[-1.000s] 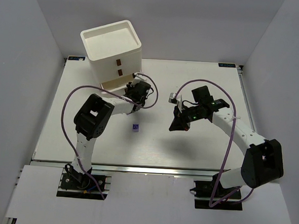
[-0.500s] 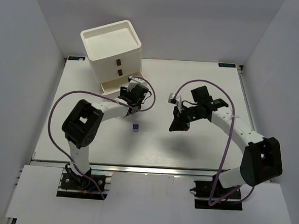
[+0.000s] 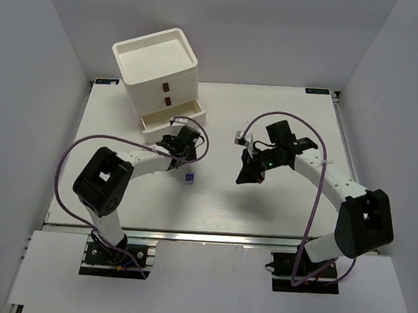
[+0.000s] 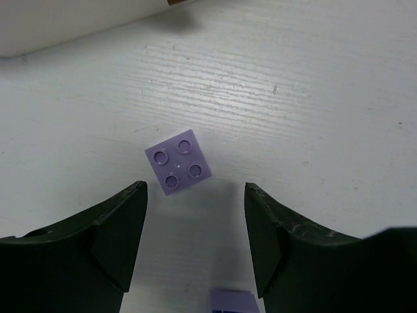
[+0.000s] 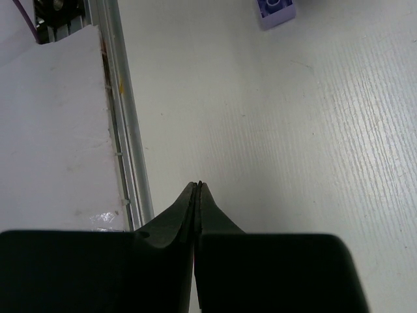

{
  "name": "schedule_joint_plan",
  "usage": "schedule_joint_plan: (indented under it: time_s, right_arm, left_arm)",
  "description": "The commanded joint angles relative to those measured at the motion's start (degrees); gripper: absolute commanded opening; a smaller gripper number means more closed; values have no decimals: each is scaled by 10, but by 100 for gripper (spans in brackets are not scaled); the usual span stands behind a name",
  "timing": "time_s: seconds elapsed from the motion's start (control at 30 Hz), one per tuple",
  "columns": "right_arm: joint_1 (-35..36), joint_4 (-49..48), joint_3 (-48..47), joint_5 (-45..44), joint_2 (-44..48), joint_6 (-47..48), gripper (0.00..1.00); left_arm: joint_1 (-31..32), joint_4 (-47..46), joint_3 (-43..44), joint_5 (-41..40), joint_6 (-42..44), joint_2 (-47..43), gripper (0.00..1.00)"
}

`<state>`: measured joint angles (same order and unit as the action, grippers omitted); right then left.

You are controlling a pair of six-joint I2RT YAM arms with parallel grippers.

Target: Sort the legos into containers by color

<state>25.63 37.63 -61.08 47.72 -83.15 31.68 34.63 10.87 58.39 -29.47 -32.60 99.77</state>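
Purple lego (image 4: 179, 170) lies on the desk (image 4: 313, 98) at 12 o'clock of the newly spread left fingers (image 4: 98, 241), outside the drawer (image 3: 175, 123), unsorted; right fingers (image 5: 169, 222) are pressed together.

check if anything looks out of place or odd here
Nothing looks damaged. One purple brick lies loose on the table, studs up and turned at an angle, outside the drawer unit. A second purple piece shows at the bottom edge of the left wrist view. The lowest drawer stands pulled out.
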Motion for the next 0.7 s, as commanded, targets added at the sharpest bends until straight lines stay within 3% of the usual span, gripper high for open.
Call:
schedule_joint_plan:
  time_s: [0.0, 0.3, 0.4, 0.67]
  right_arm:
    - [-1, 5, -21, 6, -2, 0, 0]
    - [-1, 10, -23, 9, 2, 3, 0]
    - [-2, 10, -22, 9, 3, 3, 0]
    - [-1, 10, -24, 9, 2, 4, 0]
  left_arm:
    - [2, 6, 5, 11, -31, 10, 71]
    - [2, 20, 25, -15, -54, 58, 69]
    - [2, 17, 28, -19, -53, 60, 58]
    - [2, 9, 23, -26, -18, 12, 9]
